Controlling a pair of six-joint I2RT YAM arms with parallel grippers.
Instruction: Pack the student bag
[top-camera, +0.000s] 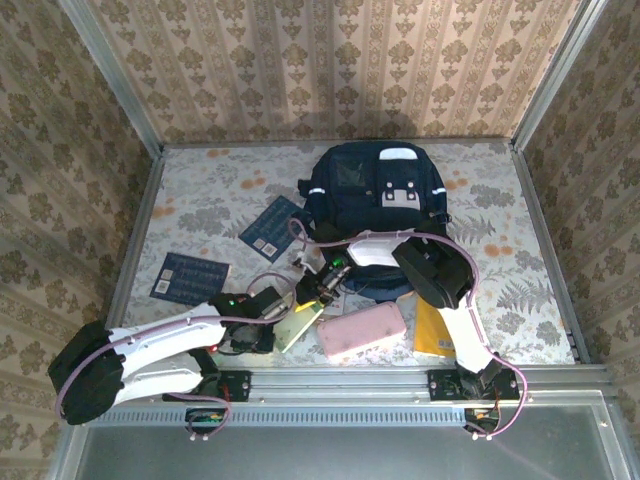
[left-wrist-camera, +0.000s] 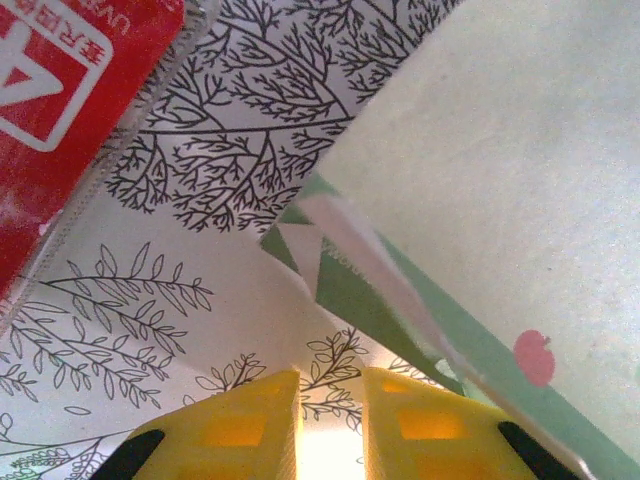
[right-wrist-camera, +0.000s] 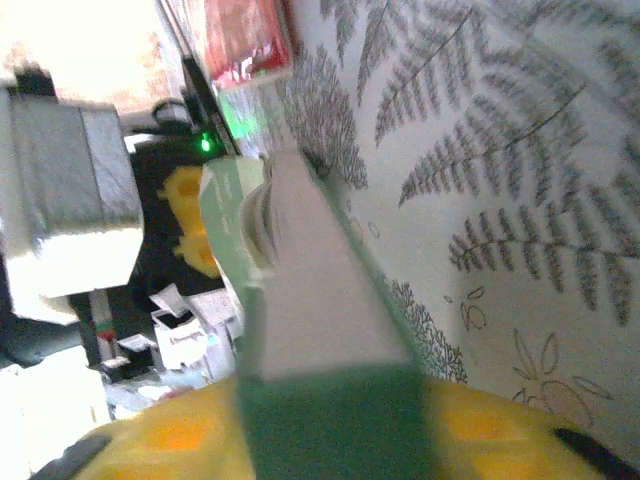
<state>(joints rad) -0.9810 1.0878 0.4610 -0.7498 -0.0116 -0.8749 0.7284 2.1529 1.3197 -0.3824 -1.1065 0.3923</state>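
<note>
Green on its cover, the book (right-wrist-camera: 300, 330) sits tight between the yellow fingers (right-wrist-camera: 500, 435) of the right gripper (right-wrist-camera: 330, 440). It looks clamped on the book, though the view is blurry. The left gripper (left-wrist-camera: 330, 430) has its fingers close together, with a thin gap and nothing in it. The corner of the book is just ahead of it, to its right. A red pack (left-wrist-camera: 60, 100) lies ahead on its left. The student bag (top-camera: 385, 195) lies on the table (top-camera: 520, 260), past the right gripper.
</note>
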